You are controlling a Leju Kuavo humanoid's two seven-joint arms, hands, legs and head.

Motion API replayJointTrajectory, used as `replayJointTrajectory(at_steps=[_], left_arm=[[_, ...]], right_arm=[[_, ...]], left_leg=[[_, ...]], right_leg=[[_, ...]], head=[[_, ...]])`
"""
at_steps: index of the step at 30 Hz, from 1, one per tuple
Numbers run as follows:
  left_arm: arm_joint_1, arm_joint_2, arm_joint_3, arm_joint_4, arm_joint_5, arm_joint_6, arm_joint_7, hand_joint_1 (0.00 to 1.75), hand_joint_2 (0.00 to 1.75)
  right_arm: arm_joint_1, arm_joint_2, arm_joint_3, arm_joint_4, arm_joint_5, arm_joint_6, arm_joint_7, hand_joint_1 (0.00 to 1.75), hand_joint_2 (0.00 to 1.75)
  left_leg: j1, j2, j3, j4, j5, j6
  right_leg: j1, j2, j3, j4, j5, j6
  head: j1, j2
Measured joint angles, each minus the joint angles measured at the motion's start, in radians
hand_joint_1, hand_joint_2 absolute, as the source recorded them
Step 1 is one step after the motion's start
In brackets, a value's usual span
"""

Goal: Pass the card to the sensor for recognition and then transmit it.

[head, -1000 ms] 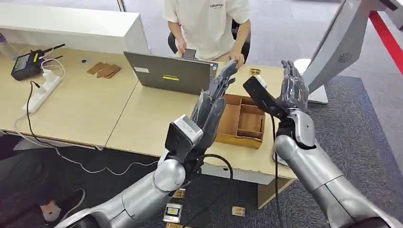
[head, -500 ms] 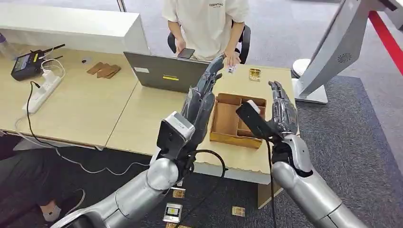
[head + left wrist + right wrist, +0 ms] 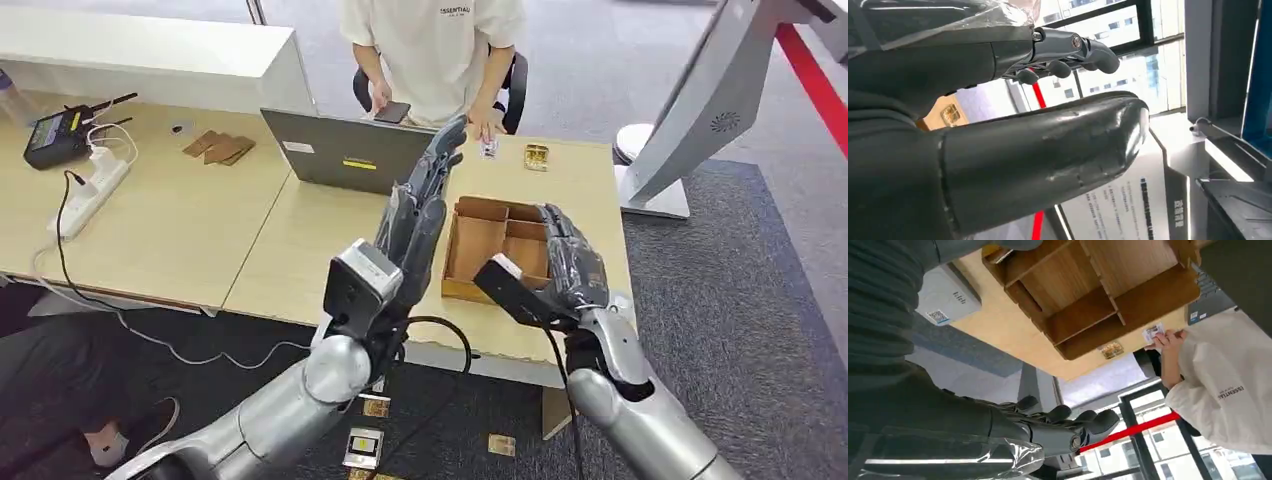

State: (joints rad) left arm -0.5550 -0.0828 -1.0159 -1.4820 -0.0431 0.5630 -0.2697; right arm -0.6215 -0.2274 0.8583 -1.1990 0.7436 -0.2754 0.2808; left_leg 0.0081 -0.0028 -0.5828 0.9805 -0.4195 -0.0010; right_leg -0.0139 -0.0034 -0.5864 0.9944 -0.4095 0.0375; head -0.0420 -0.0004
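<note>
At the table's far edge a person's hand holds a small white card [image 3: 488, 146], which also shows in the right wrist view [image 3: 1153, 332]. A yellowish card [image 3: 537, 156] lies flat beside it on the table [image 3: 300, 250]. My left hand [image 3: 420, 210] is raised over the table in front of the laptop, fingers stretched out and holding nothing. My right hand [image 3: 565, 265] hovers above the near right part of the wooden tray [image 3: 478, 250], fingers apart and holding nothing. In the wrist views both the left hand [image 3: 1048, 130] and the right hand [image 3: 1048, 427] hold nothing.
A grey laptop [image 3: 350, 152] stands open behind my left hand, with the seated person [image 3: 435, 50] behind it. A slanted grey-white stand [image 3: 700, 100] rises at the right. A power strip [image 3: 90, 190] and a black device [image 3: 55, 135] lie far left. Several cards [image 3: 363, 447] lie on the floor.
My right hand has come down and nearer, from beside the stand to over the tray. My left hand has shifted slightly left. The person has brought the white card down to the table edge.
</note>
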Motion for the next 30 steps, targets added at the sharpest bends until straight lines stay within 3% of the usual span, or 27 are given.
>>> replayJointTrajectory(at_steps=[15,30], left_arm=[[0.007,0.002,0.017,-0.026,0.010,0.002,-0.012,0.00,0.00],[0.002,0.003,0.019,-0.034,0.022,-0.008,-0.010,0.00,0.00]], right_arm=[[0.003,0.034,0.047,0.060,0.053,0.006,-0.014,0.00,1.75],[0.005,0.042,0.077,0.122,0.093,0.022,0.022,0.00,1.75]], left_leg=[[0.000,0.000,0.000,0.000,0.000,0.000],[0.000,0.000,0.000,0.000,0.000,0.000]], right_leg=[[0.000,0.000,0.000,0.000,0.000,0.000],[0.000,0.000,0.000,0.000,0.000,0.000]], head=[[0.000,0.000],[0.000,0.000]])
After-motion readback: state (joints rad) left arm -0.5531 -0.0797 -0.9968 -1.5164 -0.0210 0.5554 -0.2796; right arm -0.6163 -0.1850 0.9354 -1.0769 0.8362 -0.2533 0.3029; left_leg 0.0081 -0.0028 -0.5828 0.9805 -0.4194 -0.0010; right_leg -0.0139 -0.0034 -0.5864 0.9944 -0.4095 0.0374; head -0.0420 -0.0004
